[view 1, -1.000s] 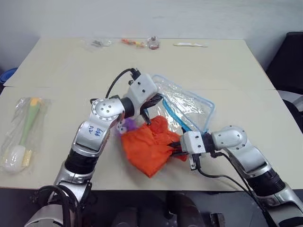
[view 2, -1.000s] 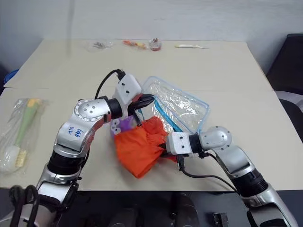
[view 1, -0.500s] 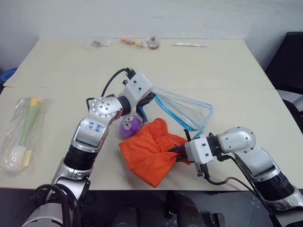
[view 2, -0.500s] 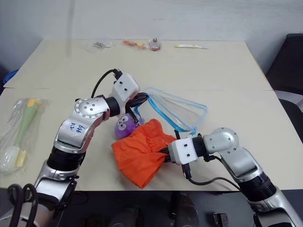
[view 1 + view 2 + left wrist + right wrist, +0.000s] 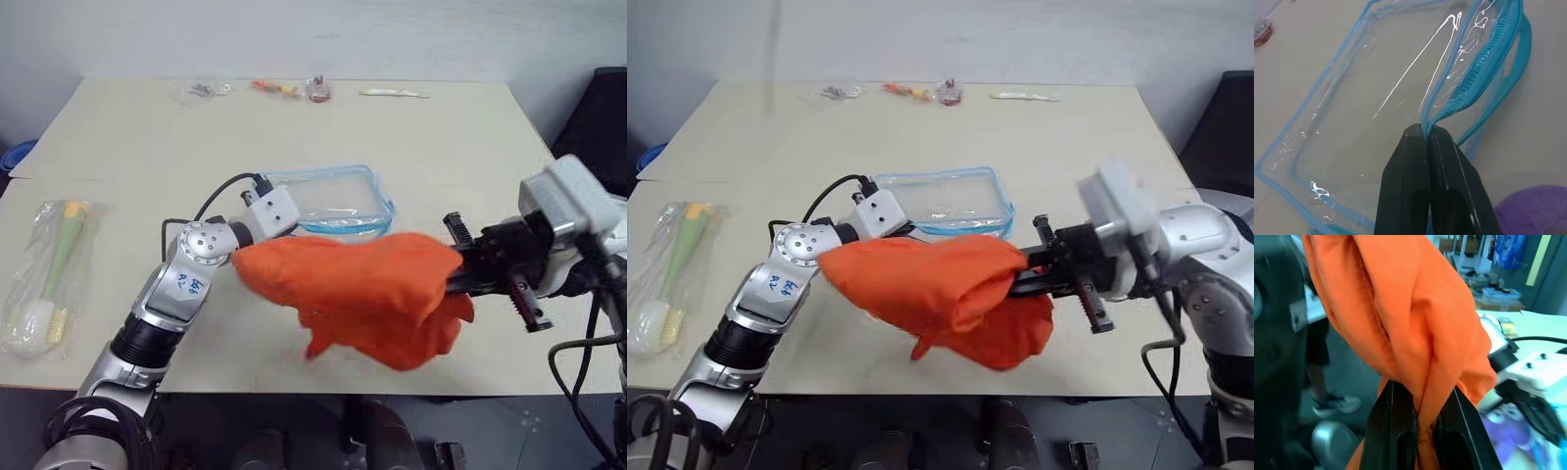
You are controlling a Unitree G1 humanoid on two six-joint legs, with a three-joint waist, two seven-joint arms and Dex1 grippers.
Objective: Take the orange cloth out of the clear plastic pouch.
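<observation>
Now the orange cloth [image 5: 367, 294] is held up in the air above the near part of the table [image 5: 470, 137], fully outside the clear plastic pouch [image 5: 328, 201]. It is pinched by the right gripper [image 5: 1418, 428], whose two black fingers are closed narrowly on a bunched fold of the fabric, as seen in the right wrist view. From that grip the cloth is spread out toward the robot's left, and a loose flap is hung below it.

The pouch is laid flat on the table behind the cloth, its light blue edging and rounded corners clearly seen. One edge of it, by the blue zipper [image 5: 1476, 81], is clamped by the left gripper [image 5: 1427, 134], whose fingers are pressed tight together on the plastic. Part of a purple plush [image 5: 1533, 213] is seen just beside that gripper in the left wrist view.

Well apart, near the table's left edge, a thin clear bag [image 5: 44, 274] with a green-yellow brush inside is laid. Along the far edge several small items [image 5: 294, 90] and a pale stick-like object [image 5: 392, 93] are lined up.
</observation>
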